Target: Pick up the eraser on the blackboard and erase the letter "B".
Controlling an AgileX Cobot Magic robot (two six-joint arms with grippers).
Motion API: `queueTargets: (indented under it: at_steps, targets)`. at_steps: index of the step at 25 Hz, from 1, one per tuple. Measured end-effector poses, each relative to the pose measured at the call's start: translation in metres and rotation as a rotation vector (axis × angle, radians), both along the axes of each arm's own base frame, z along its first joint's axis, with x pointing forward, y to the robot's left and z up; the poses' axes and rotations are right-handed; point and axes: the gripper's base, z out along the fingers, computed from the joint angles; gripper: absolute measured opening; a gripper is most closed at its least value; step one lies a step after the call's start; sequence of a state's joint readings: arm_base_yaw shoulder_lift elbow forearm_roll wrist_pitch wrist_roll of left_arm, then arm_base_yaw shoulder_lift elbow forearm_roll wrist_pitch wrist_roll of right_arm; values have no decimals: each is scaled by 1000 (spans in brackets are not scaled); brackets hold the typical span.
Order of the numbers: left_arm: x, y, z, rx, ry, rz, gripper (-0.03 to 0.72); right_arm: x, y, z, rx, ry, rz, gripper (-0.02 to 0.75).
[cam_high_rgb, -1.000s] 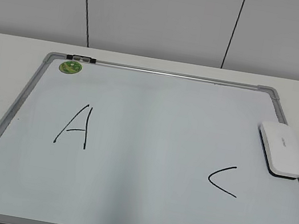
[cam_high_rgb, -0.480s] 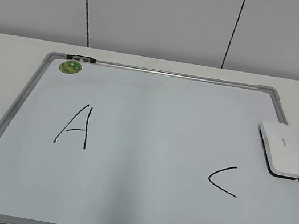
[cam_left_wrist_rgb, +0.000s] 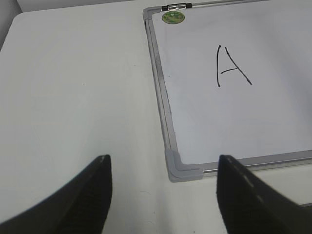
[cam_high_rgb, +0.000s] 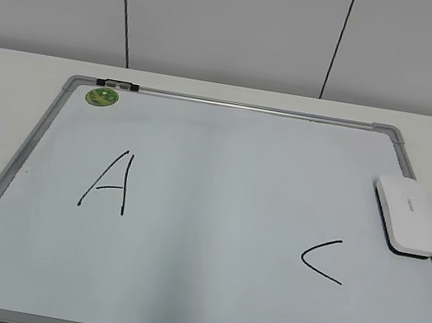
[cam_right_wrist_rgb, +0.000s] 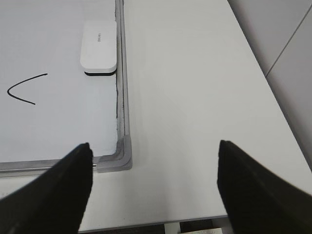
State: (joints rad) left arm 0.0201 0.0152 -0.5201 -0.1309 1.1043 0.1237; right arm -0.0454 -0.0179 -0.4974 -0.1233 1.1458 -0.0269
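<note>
The blackboard [cam_high_rgb: 234, 106] is a white board with a grey frame lying flat on the table. The white eraser [cam_high_rgb: 407, 215] lies on its right edge, and shows in the right wrist view [cam_right_wrist_rgb: 99, 46]. No letter "B" shows on the board; only a black A [cam_high_rgb: 110, 181] and a black C [cam_high_rgb: 323, 259] are written there. My left gripper [cam_left_wrist_rgb: 163, 168] is open and empty over the table by the board's near left corner. My right gripper [cam_right_wrist_rgb: 155, 153] is open and empty over the table by the near right corner. Neither gripper shows in the exterior view.
A round green magnet [cam_high_rgb: 102, 96] sits at the board's far left corner, beside a small black clip [cam_high_rgb: 117, 83] on the frame. The white table's [cam_right_wrist_rgb: 195, 87] near edge shows in the right wrist view. A grey panelled wall stands behind.
</note>
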Motion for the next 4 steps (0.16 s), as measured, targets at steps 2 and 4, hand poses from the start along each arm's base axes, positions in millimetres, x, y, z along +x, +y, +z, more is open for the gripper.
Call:
queueTargets:
  at_steps: [2, 4]
  targets:
    - [0, 0, 0, 0, 0, 0, 510, 0, 0, 0, 0, 0, 0, 591]
    - [0, 0, 0, 0, 0, 0, 510, 0, 0, 0, 0, 0, 0, 591]
